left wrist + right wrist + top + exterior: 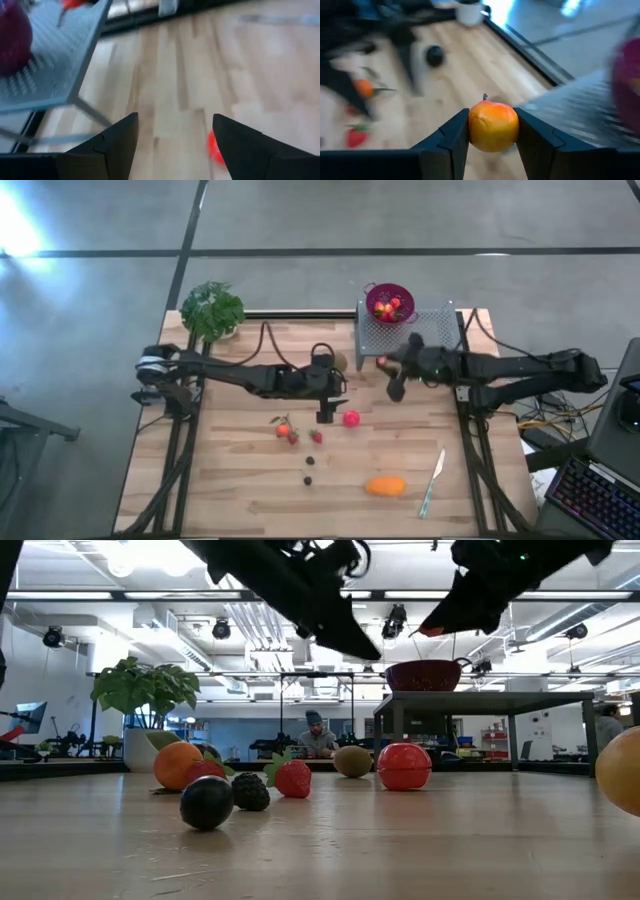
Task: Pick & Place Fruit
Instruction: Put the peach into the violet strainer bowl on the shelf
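right gripper [492, 145]: raised beside the grey perforated stand [425, 332], fingers clamped on a round orange-yellow fruit [493, 126].
key relation: the magenta bowl [390, 303] sits on the stand just beyond the right gripper, so this arm is the nearer one for placing.
left gripper [172, 142]: over the table's middle, fingers apart and empty; the pink-red ball [351, 418] lies just beside it on the wood.
bowl contents: a few red and yellow fruit pieces.
remaining fruit: strawberries [316, 436], dark berries [309, 461] and an oblong orange piece [386, 486] lie loose on the table [230, 480].
other item: knife [432, 481], near the orange piece.
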`<state>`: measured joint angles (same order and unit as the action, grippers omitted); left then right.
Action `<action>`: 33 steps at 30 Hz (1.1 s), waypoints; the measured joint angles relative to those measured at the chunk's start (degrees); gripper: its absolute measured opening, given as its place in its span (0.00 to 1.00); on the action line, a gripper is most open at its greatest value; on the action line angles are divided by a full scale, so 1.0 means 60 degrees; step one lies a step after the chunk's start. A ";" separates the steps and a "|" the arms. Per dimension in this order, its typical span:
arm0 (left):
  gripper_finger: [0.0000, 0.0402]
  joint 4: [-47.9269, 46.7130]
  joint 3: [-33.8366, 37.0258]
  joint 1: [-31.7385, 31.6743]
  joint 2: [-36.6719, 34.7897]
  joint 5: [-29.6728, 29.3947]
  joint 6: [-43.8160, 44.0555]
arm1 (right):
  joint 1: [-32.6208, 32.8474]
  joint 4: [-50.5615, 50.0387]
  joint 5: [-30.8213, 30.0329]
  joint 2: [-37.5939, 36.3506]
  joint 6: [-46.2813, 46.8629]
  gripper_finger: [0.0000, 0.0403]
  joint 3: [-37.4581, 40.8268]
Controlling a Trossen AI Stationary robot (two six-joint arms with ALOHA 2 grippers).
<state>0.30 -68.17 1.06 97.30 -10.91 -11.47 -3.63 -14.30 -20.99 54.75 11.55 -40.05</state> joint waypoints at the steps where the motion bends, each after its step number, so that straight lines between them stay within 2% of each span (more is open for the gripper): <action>1: 0.65 0.0342 0.0161 0.0001 -0.0100 0.0064 -0.0003 | -0.0256 -0.0482 0.0006 0.0026 -0.0016 0.34 -0.0312; 6: 0.64 0.1203 0.0879 0.0008 -0.0503 0.0166 0.0001 | -0.1432 -0.1999 0.0131 0.0118 -0.0222 0.31 -0.1751; 11: 0.64 0.1677 0.1446 0.0025 -0.0809 0.0204 -0.0003 | -0.2616 -0.2764 0.0960 0.0215 -0.0473 0.31 -0.3072; 14: 0.64 0.2589 0.1697 0.0022 -0.1072 0.0887 -0.0076 | -0.3386 -0.3368 0.1087 0.0487 -0.0503 0.33 -0.3760; 17: 0.64 0.2927 0.1724 0.0025 -0.1289 0.2017 0.0029 | -0.4116 -0.3890 0.1622 0.0988 -0.0511 0.34 -0.4423; 19: 0.64 0.2923 0.1706 0.0029 -0.1324 0.2409 0.0151 | -0.4571 -0.4082 0.2285 0.1423 -0.0612 0.33 -0.4781; 22: 0.64 0.2841 0.1727 0.0051 -0.1315 0.2450 0.0183 | -0.5022 -0.4167 0.2795 0.2130 -0.0753 0.31 -0.5216; 33: 0.64 0.2550 0.1727 0.0055 -0.1311 0.2443 0.0197 | -0.6354 -0.5075 0.2833 0.4628 -0.1060 0.34 -0.6642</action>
<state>15.60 -57.80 1.39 89.43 3.75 -10.28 -41.76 -44.75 -3.99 82.52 5.19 -79.90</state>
